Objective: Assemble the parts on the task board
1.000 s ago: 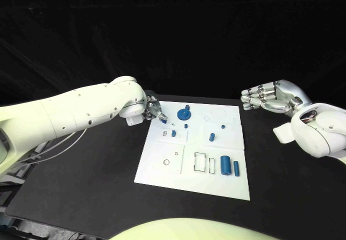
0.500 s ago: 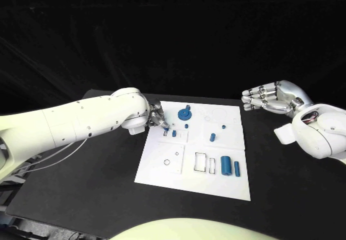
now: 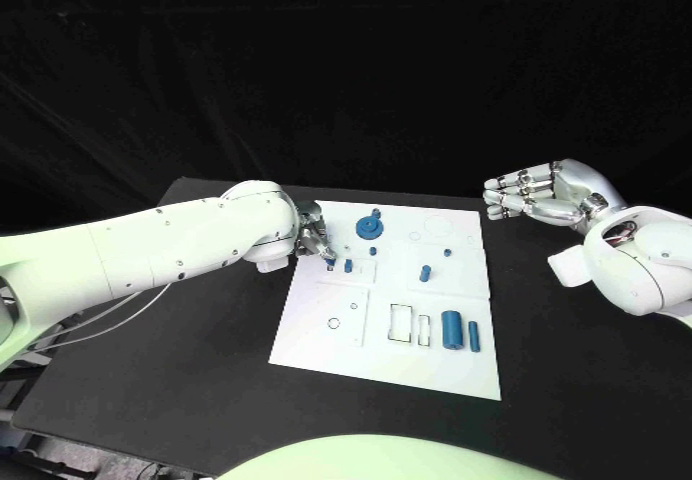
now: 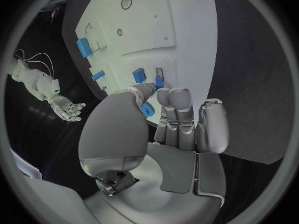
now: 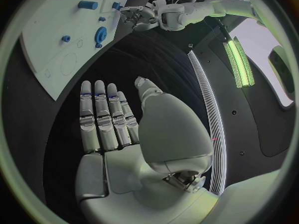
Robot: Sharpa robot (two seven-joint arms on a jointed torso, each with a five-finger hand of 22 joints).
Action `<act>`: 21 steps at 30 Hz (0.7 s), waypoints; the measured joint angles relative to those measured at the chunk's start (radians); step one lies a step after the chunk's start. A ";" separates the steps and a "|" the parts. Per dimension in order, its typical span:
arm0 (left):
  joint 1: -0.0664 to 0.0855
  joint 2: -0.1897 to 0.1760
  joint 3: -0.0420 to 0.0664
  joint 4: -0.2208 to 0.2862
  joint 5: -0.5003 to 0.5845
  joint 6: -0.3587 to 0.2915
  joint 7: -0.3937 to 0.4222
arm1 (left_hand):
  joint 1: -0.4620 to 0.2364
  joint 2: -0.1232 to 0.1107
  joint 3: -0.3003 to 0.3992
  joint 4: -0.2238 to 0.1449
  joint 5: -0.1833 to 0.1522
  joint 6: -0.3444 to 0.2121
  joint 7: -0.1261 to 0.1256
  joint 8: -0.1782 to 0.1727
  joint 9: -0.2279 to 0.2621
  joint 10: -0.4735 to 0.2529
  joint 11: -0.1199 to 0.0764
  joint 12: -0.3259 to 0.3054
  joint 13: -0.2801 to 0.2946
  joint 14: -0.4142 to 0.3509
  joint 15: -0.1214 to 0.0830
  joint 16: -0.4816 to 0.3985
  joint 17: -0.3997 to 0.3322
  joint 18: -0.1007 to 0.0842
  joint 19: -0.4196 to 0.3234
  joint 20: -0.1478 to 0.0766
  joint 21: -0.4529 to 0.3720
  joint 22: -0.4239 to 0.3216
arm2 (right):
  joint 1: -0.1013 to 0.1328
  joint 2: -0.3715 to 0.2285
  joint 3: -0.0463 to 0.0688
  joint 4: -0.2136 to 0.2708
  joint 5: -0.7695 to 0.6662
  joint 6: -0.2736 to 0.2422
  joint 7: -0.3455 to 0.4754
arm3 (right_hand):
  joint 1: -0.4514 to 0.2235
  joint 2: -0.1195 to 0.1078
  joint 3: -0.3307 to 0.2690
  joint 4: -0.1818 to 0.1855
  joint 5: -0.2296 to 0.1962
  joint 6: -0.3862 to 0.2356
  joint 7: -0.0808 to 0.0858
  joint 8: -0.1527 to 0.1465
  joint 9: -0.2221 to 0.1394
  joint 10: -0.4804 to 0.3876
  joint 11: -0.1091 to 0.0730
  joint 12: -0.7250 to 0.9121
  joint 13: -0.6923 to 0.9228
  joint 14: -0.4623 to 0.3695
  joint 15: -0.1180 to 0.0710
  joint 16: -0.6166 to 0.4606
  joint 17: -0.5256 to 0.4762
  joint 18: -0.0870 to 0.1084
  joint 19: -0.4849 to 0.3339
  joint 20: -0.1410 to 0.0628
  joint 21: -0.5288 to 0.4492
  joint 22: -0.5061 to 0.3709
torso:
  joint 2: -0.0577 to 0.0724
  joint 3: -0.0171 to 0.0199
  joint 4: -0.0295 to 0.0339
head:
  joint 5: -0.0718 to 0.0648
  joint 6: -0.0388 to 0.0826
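The white task board (image 3: 325, 340) lies mid-table. My left hand (image 3: 313, 240) hovers at its far left edge and pinches a small blue part (image 3: 330, 262) between thumb and a finger. In the left wrist view that part (image 4: 159, 79) stands at the board (image 4: 187, 25) beside a small slot, next to another blue piece (image 4: 138, 75). A blue gear (image 3: 371, 230) stands near the far edge. Short blue pegs (image 3: 424, 273) lie mid-board. Two blue cylinders (image 3: 451, 330) lie near the right edge. My right hand (image 3: 541, 200) hangs off the board's far right corner, fingers straight (image 5: 102, 117), holding nothing.
Black table (image 3: 173, 380) surrounds the board. Rectangular slots (image 3: 402, 322) and a round hole (image 3: 335, 324) mark the board's near half. The right wrist view shows the board (image 5: 56, 50), the gear (image 5: 100, 36) and my left hand (image 5: 134, 16) beyond it.
My left hand has moved a little toward me along the board's left edge, bringing the small blue part down to the board. The right hand has not moved.
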 measured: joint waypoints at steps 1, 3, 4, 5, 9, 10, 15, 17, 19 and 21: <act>0.000 0.000 0.000 0.000 -0.001 0.002 0.000 | 0.000 0.000 0.001 -0.001 0.000 0.000 0.000 0.000 0.000 0.000 0.000 0.000 0.000 0.000 0.000 0.000 0.000 0.000 0.000 0.000 0.000 0.000 | 0.000 0.000 0.000 0.000 0.002 0.000 0.000 | 0.000 0.000 0.000 0.000 0.000 0.000 0.000 0.000 0.000 0.000 0.000 0.000 0.000 0.000 0.000 0.000 0.000 0.000 0.000 0.000 0.000 0.000 | 0.000 0.0000 0.0000 | 0.000 0.000; 0.000 0.000 0.000 0.001 -0.004 0.006 -0.001 | -0.001 -0.001 0.003 -0.003 0.000 0.000 0.000 0.000 0.000 0.000 0.000 0.000 0.000 0.000 0.000 0.000 0.000 0.000 0.000 0.000 0.000 0.000 | 0.000 0.000 0.000 -0.001 0.007 0.001 0.000 | 0.000 0.000 0.000 0.000 0.000 0.000 0.000 0.000 0.000 0.000 0.000 0.000 0.000 0.000 0.000 0.000 0.000 0.000 0.000 0.000 0.000 0.000 | 0.000 0.0000 0.0000 | 0.000 0.000; 0.000 0.000 0.001 0.001 -0.005 0.008 -0.002 | -0.001 -0.001 0.004 -0.004 0.000 0.000 0.000 0.000 0.000 0.000 0.000 0.000 0.000 0.000 0.000 0.000 0.000 0.000 0.000 0.000 0.002 0.000 | 0.000 0.000 0.000 -0.001 0.009 0.002 0.000 | 0.000 0.000 0.000 0.000 0.000 0.000 0.000 0.000 0.000 0.000 0.000 0.000 0.000 0.000 0.000 0.000 0.000 0.000 0.000 0.000 0.000 0.000 | 0.000 0.0000 0.0001 | -0.001 0.000; 0.000 0.000 0.001 0.001 -0.006 0.010 -0.002 | -0.001 -0.001 0.004 -0.004 0.000 0.000 0.000 0.000 0.000 0.001 -0.001 0.000 0.001 0.000 0.000 0.000 0.000 0.000 0.000 0.000 0.004 0.001 | 0.000 0.000 0.000 -0.001 0.011 0.002 0.000 | 0.000 0.000 0.000 0.000 0.000 0.000 0.000 0.000 0.000 0.000 0.000 0.000 0.000 0.000 0.000 0.000 0.000 0.000 0.000 0.000 0.000 0.000 | 0.000 0.0001 0.0001 | -0.002 0.000; 0.000 -0.001 0.001 0.004 -0.008 0.019 -0.004 | -0.001 -0.001 0.009 -0.004 0.000 0.000 0.000 0.004 0.000 0.004 -0.003 0.000 0.002 0.000 0.000 0.000 0.000 0.000 0.000 0.000 0.004 0.001 | 0.000 0.000 0.000 -0.003 0.023 0.005 0.000 | 0.000 0.000 0.000 0.000 0.000 0.000 0.000 0.000 0.001 0.000 0.000 0.000 0.000 0.000 0.000 0.000 0.000 0.000 0.000 0.000 0.000 -0.001 | 0.000 0.0003 0.0000 | -0.003 -0.001; 0.000 -0.001 0.001 0.006 -0.008 0.021 -0.004 | -0.001 -0.001 0.009 -0.004 0.000 0.000 0.000 0.004 0.000 0.004 -0.003 0.000 0.002 0.000 0.000 0.000 0.000 0.000 0.000 0.000 0.004 0.001 | 0.000 0.001 0.000 -0.003 0.027 0.006 0.000 | 0.000 0.000 0.000 0.000 0.000 0.000 0.000 0.000 0.001 0.000 0.000 0.000 0.000 0.000 0.000 0.000 0.000 0.000 0.000 0.000 0.000 -0.001 | 0.000 0.0003 0.0000 | -0.003 -0.001; 0.000 -0.003 0.001 0.013 -0.011 0.032 -0.008 | -0.001 -0.001 0.010 -0.005 0.001 0.000 0.000 0.004 0.001 0.004 -0.003 0.000 0.002 0.000 0.000 0.000 0.000 0.000 0.000 0.000 0.004 0.001 | 0.000 0.001 0.000 -0.005 0.041 0.009 0.000 | 0.000 0.000 0.000 0.000 0.000 0.000 0.000 0.000 0.001 0.000 0.000 0.000 0.000 0.000 0.000 0.000 -0.001 0.000 0.000 0.000 0.000 -0.001 | 0.000 0.0003 0.0000 | -0.002 0.000; -0.001 -0.005 0.001 0.015 -0.011 0.036 -0.009 | -0.001 -0.001 0.011 -0.005 0.003 0.000 0.000 0.004 0.001 0.004 -0.003 0.000 0.001 0.000 0.000 0.000 0.000 0.000 0.000 0.000 0.004 0.001 | 0.000 0.001 0.000 -0.005 0.046 0.010 0.000 | 0.000 0.000 0.000 0.000 0.000 0.000 0.000 0.000 0.001 0.000 0.000 0.000 0.000 0.000 0.000 0.000 -0.001 0.000 0.000 0.000 0.000 -0.001 | 0.000 0.0003 0.0000 | -0.002 -0.001; -0.001 -0.006 0.001 0.017 -0.012 0.039 -0.011 | -0.001 -0.001 0.011 -0.006 0.003 0.000 0.000 0.004 0.002 0.004 -0.003 0.000 0.000 0.000 0.000 0.000 0.000 0.000 0.000 0.000 0.004 0.001 | 0.000 0.001 0.000 -0.005 0.049 0.011 0.000 | 0.000 0.000 0.000 0.000 0.000 0.000 0.000 0.000 0.001 0.000 0.000 0.000 0.000 0.000 0.000 0.000 -0.001 0.000 0.000 0.000 0.000 -0.001 | 0.000 0.0004 -0.0002 | -0.001 -0.002; -0.002 -0.007 0.000 0.017 -0.012 0.041 -0.013 | -0.001 -0.001 0.012 -0.007 0.003 0.000 0.000 0.004 0.002 0.005 -0.002 0.000 0.000 0.000 0.000 0.000 0.000 0.000 0.000 0.000 0.004 0.001 | 0.000 0.001 0.000 -0.006 0.052 0.012 0.000 | 0.000 0.000 0.000 0.000 0.000 0.000 0.000 0.000 0.001 0.000 0.000 0.000 0.000 0.000 0.000 0.000 -0.001 0.000 0.000 0.000 0.000 -0.001 | 0.000 0.0004 -0.0005 | -0.001 -0.002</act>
